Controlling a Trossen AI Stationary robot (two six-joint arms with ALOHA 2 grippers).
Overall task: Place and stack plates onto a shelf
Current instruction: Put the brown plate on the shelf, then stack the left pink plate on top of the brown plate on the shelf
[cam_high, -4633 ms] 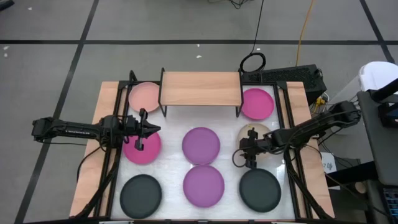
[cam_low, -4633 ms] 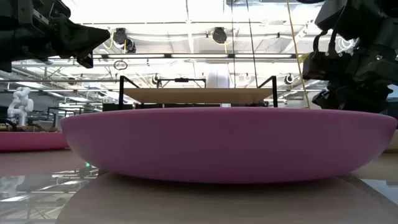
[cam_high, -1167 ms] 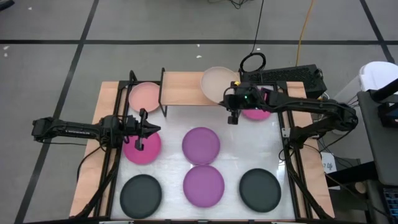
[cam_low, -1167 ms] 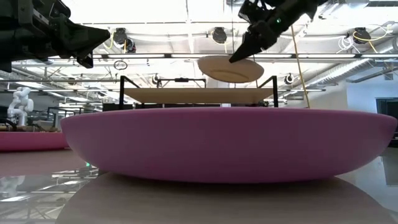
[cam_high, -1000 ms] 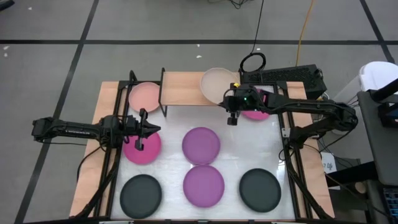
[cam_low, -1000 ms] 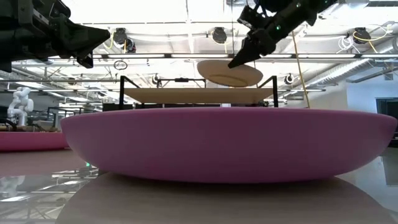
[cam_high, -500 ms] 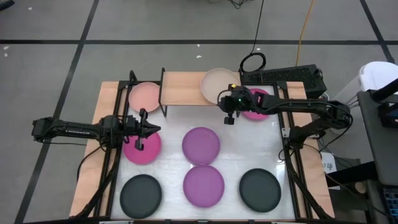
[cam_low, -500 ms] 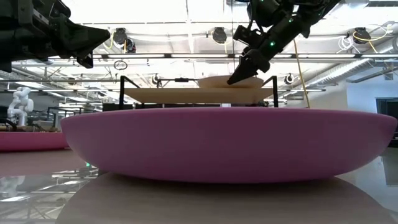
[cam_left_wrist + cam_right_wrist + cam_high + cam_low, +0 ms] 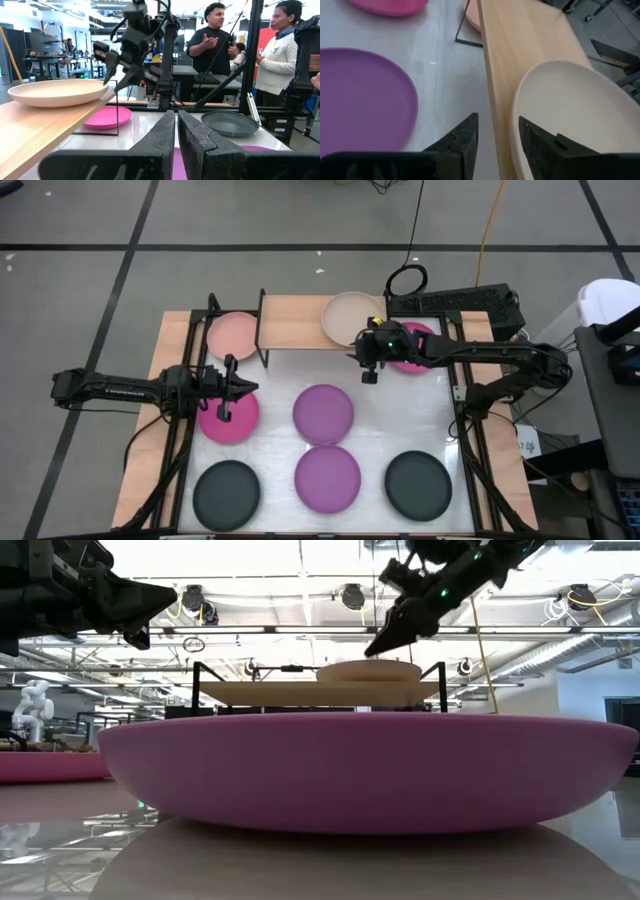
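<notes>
**Beige plate sits on the shelf's right end**

Beige plate (image 9: 349, 317) lies on the light-wood shelf (image 9: 300, 322) from above, with the right gripper (image 9: 368, 367) just beside its near edge. The left gripper (image 9: 227, 388) hangs over a magenta plate (image 9: 240, 420).

At table height, the plate (image 9: 369, 671) rests flat on the board, the right gripper's tips just above it.

The left wrist camera shows its own fingers (image 9: 159, 137) pressed together, empty.

The right wrist camera shows its fingers (image 9: 465, 134) parted, the plate's rim still between them.
</notes>
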